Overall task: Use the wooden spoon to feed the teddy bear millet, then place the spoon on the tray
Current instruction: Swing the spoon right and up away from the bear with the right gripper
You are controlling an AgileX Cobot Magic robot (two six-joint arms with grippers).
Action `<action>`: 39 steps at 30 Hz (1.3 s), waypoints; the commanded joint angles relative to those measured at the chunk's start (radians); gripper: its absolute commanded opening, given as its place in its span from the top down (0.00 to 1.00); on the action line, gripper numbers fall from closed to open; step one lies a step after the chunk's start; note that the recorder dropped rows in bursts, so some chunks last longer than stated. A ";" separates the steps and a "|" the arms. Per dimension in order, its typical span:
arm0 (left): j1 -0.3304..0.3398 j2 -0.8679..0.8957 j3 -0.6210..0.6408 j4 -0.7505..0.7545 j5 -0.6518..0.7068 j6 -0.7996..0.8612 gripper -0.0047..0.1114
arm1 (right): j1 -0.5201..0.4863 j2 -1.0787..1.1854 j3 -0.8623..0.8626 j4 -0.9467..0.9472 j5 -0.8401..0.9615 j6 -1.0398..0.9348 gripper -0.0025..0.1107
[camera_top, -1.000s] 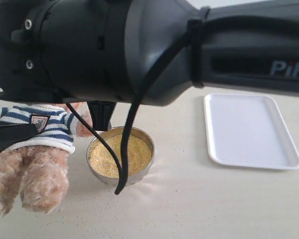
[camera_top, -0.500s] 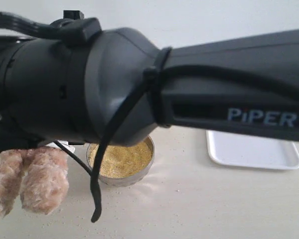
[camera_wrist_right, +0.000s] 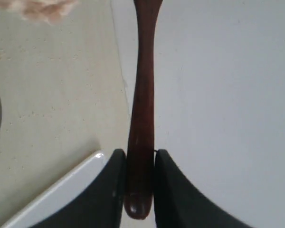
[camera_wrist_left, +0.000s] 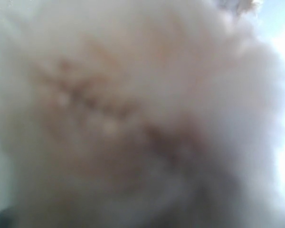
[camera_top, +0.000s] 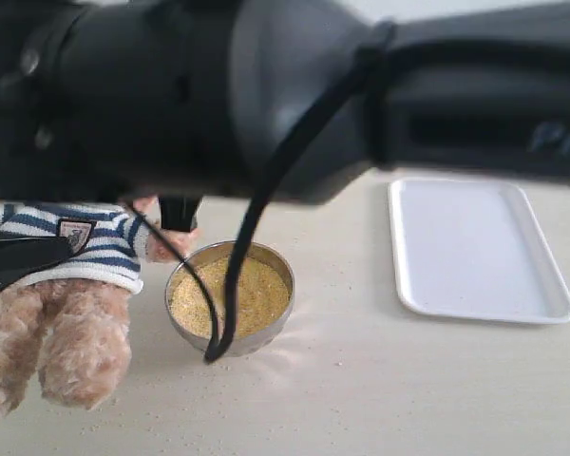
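1. Clamping wooden spoon [camera_wrist_right: 141,118] by its handle end in R gripper [camera_wrist_right: 140,159], jaws narrow; spoon's bowl out of frame, so load unknown.
2. Holding handle level, to avoid spilling millet [camera_top: 252,290].
3. Aiming for teddy bear [camera_top: 76,332], just beside metal bowl [camera_top: 271,334] w/ the millet; L gripper [camera_top: 28,258] lying across its shirt, open, how far: cannot tell.
4. Leaving tray [camera_top: 475,247], well apart on bowl's other side, for later.
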 commanded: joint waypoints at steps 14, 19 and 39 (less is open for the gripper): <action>-0.008 -0.003 0.001 -0.016 -0.090 0.008 0.92 | -0.653 -0.293 0.048 1.050 -0.150 -0.322 0.98; -0.008 -0.003 -0.029 -0.016 -0.088 0.046 0.92 | -0.701 -0.308 0.189 1.050 -0.228 -0.335 0.98; -0.031 0.199 -0.156 -0.016 -0.110 0.083 0.92 | -0.709 -0.344 0.518 1.120 -0.547 -0.373 0.98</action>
